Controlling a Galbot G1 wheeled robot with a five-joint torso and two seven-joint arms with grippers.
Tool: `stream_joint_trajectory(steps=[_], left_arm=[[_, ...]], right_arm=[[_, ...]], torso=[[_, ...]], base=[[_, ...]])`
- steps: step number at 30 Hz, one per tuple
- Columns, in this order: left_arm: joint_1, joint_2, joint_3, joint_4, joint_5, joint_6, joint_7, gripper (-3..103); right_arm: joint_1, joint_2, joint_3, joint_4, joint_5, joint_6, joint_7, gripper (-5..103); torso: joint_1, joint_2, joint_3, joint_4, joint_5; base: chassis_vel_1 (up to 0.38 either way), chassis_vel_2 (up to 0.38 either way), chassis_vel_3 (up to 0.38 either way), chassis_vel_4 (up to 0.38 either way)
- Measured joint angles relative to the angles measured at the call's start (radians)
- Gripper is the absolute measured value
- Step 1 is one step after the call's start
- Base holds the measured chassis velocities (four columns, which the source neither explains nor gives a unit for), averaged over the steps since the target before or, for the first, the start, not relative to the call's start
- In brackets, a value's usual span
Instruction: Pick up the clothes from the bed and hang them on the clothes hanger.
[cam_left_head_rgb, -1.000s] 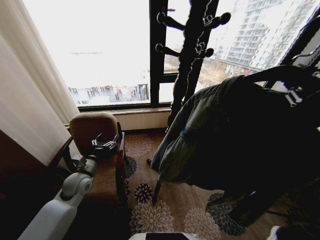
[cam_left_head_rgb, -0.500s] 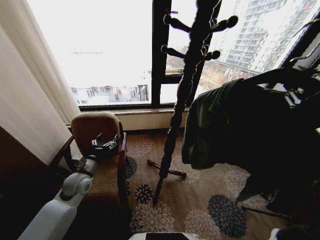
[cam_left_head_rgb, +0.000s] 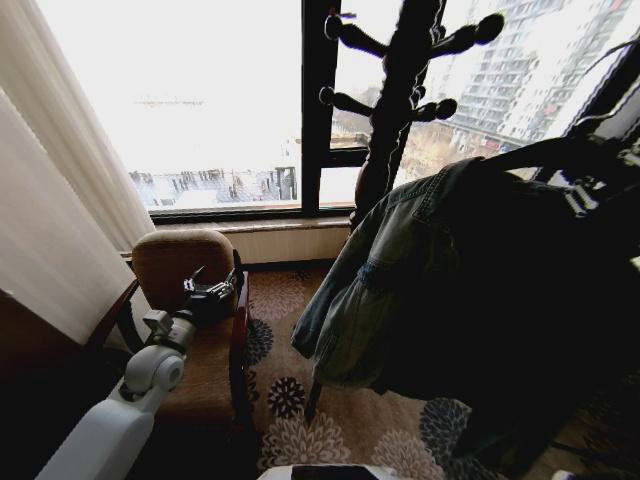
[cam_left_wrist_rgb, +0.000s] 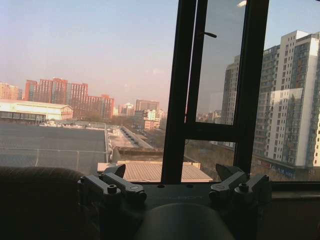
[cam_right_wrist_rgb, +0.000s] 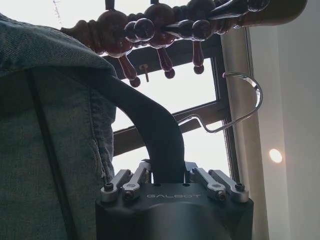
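1. the denim jacket (cam_left_head_rgb: 400, 270) hangs draped over the black clothes hanger (cam_right_wrist_rgb: 150, 120), held up in the air on the right side of the room, in front of the window (cam_left_head_rgb: 200, 100).
2. the right gripper (cam_right_wrist_rgb: 172, 181) has its fingers clamped on the hanger's black bar, just below the silver hook (cam_right_wrist_rgb: 240, 105).
3. the hook is free in the air, near the knobbed pegs of the dark wooden coat stand (cam_left_head_rgb: 400, 90) but not touching them.
4. the jacket's hem hangs above the flowered carpet (cam_left_head_rgb: 330, 430), beside the stand's pole.
5. the left gripper (cam_left_head_rgb: 212, 291) rests idle above the seat of the brown armchair (cam_left_head_rgb: 185, 260), its fingers apart and holding nothing.
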Motion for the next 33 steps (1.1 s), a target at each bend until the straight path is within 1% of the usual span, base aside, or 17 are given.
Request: stream_joint_trajectory(steps=[9,12,13,15,17,18,21,24,28,30,33], left_arm=[[0.000,0.000,0.000,0.000,0.000,0.000,0.000,100],[0.000,0.000,0.000,0.000,0.000,0.000,0.000,100],[0.000,0.000,0.000,0.000,0.000,0.000,0.000,100],[0.000,0.000,0.000,0.000,0.000,0.000,0.000,100],[0.000,0.000,0.000,0.000,0.000,0.000,0.000,100],[0.000,0.000,0.000,0.000,0.000,0.000,0.000,100],[0.000,0.000,0.000,0.000,0.000,0.000,0.000,100],[0.000,0.000,0.000,0.000,0.000,0.000,0.000,100],[0.000,0.000,0.000,0.000,0.000,0.000,0.000,100],[0.000,0.000,0.000,0.000,0.000,0.000,0.000,100],[0.000,0.000,0.000,0.000,0.000,0.000,0.000,100]], right_arm=[[0.026,-0.022,-0.033,-0.001,0.002,0.006,0.005,29],[0.004,0.028,-0.023,-0.001,-0.009,0.007,0.000,29],[0.004,0.028,-0.023,-0.001,-0.009,0.007,0.000,29],[-0.038,0.079,0.014,-0.001,-0.010,0.005,0.000,29],[-0.076,0.119,0.054,-0.001,-0.009,0.005,-0.001,29],[-0.076,0.119,0.054,-0.001,-0.009,0.005,-0.001,29],[-0.101,0.160,0.088,-0.024,-0.004,0.003,-0.002,29],[-0.106,0.171,0.090,-0.031,-0.004,-0.003,-0.002,29],[-0.095,0.149,0.072,-0.025,-0.011,-0.002,-0.001,29],[-0.082,0.126,0.045,-0.030,-0.032,0.011,-0.002,29],[-0.080,0.125,0.034,-0.047,-0.045,0.016,-0.004,29]], torso=[[-0.001,0.000,0.000,-0.0007,0.0009],[0.000,0.000,0.000,-0.0003,0.0005],[0.000,0.000,0.000,-0.0003,0.0005],[0.000,0.000,0.000,0.0003,0.0000],[0.000,0.000,0.000,0.0002,0.0001],[0.000,0.000,0.000,0.0002,0.0001],[0.000,0.000,0.000,-0.0001,0.0001],[0.000,0.000,0.000,0.0000,0.0005],[0.000,0.000,0.000,-0.0001,0.0004],[0.000,0.000,0.000,-0.0006,0.0004],[0.000,0.000,0.000,-0.0005,0.0004]], base=[[0.000,0.000,0.000,0.000],[0.000,0.000,0.000,0.000],[0.000,0.000,0.000,0.000],[0.000,0.000,0.000,0.000],[0.000,0.000,0.000,0.000],[0.000,0.000,0.000,0.000],[0.000,0.000,0.000,0.000],[0.000,0.000,0.000,0.000],[0.000,0.000,0.000,0.000],[0.000,0.000,0.000,0.000],[0.000,0.000,0.000,0.000]])
